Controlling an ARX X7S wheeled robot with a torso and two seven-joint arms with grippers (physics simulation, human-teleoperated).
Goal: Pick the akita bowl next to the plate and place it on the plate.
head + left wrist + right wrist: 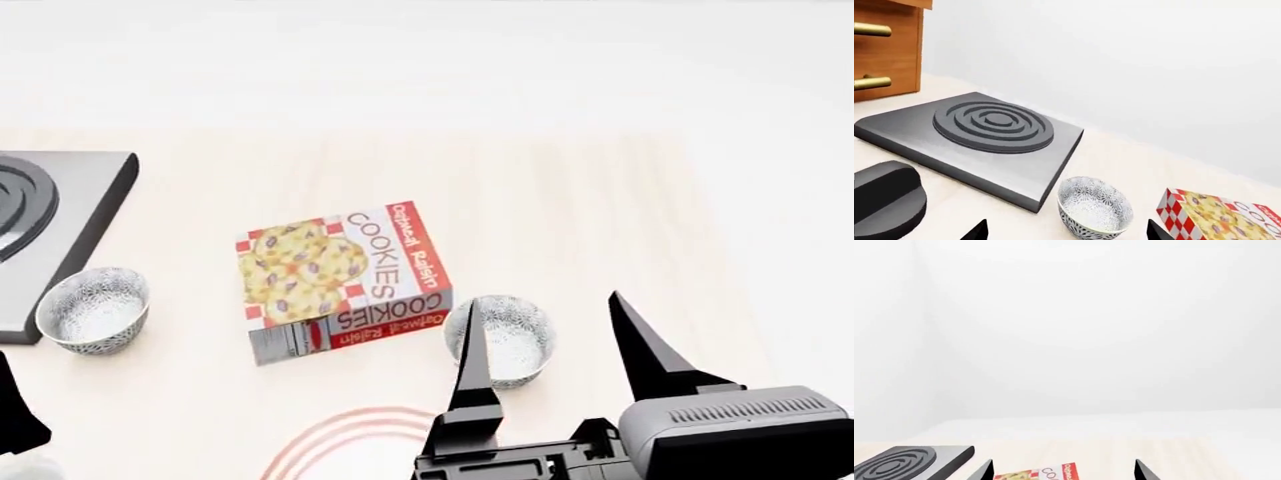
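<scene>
The akita bowl (pixel 507 338), grey-and-white patterned, stands just beyond the plate (pixel 350 437), whose red rings show at the head view's bottom edge. My right gripper (pixel 561 350) is open on the near side of this bowl. One finger (pixel 474 375) overlaps the bowl's left rim in the picture. In the right wrist view the right gripper (pixel 1063 471) has nothing between its fingers and the bowl is out of view. An identical bowl (pixel 92 310) stands beside the stove. My left gripper (pixel 1066 232) is open close in front of that bowl (pixel 1094 207).
A cookie box (pixel 340 280) lies between the two bowls, just behind the plate. A grey stove plate (pixel 987 135) sits at the left, with a wooden drawer cabinet (pixel 884 50) behind it. A white wall backs the pale wooden counter (pixel 601 200).
</scene>
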